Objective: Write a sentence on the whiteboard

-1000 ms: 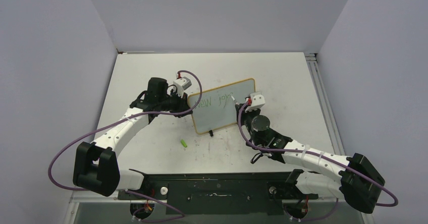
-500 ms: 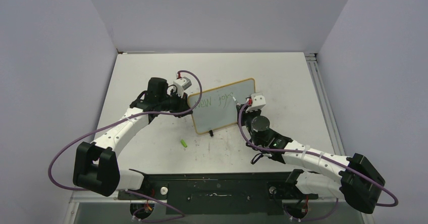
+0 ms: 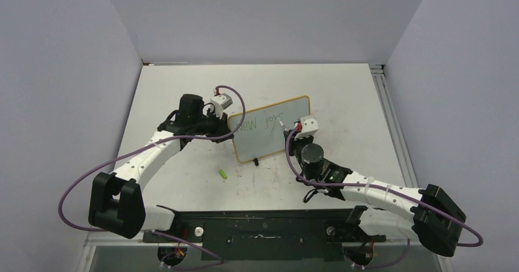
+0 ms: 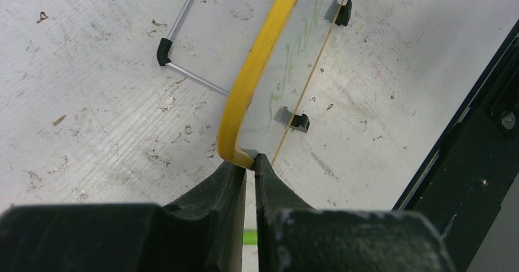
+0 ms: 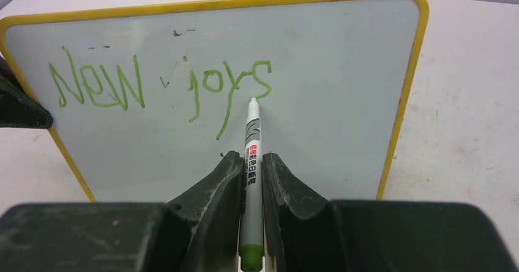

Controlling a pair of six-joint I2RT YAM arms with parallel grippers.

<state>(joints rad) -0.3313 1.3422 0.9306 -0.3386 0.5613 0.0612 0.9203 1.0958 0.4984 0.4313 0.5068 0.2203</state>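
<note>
The whiteboard [image 3: 273,131] stands tilted at mid-table, white with a yellow frame [image 4: 257,70]. Green words "New joys", the sentence [image 5: 160,85], run across its upper half and show faintly from above [image 3: 260,124]. My left gripper [image 4: 250,159] is shut on the board's upper left corner, seen from above at its left edge [image 3: 228,127]. My right gripper [image 5: 248,157] is shut on a grey marker [image 5: 252,162] with a green end. The marker's tip sits just under the tail of the "s"; whether it touches the board I cannot tell. From above, the right gripper [image 3: 294,128] is at the board's right part.
A small green cap [image 3: 223,174] lies on the table in front of the board. A wire stand [image 4: 183,70] shows behind the board, and black clips [image 4: 298,122] at its front lower edge. A black rail [image 3: 263,229] runs along the near edge, and walls close in three sides.
The right wrist has shifted a little left and toward the near edge, the marker still in the jaws. The left arm and the board have not moved.
</note>
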